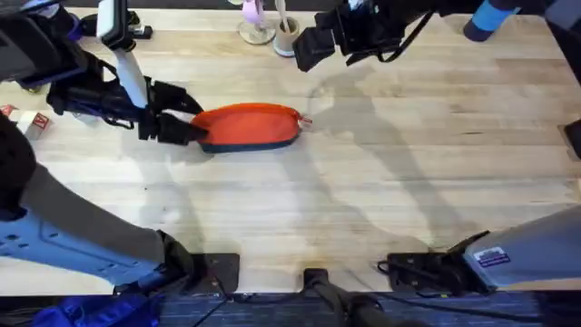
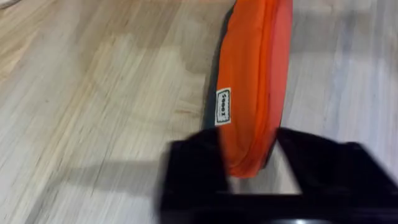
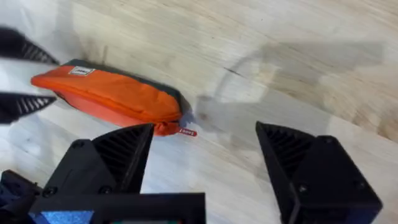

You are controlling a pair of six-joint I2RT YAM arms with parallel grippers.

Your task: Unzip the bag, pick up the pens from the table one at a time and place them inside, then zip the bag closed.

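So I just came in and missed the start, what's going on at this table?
The left pincer is opening at one end of the orange pouch, which lies flat on the wooden table. The right pincer hangs open above the table, off the pouch's other end, where the small zip pull sticks out. The zip looks closed.

Both arms are black with pale grey link covers and blue trim near the bases; black cables trail from them. The right gripper has black wedge-shaped fingers with ribbed inner faces; the left gripper is black too
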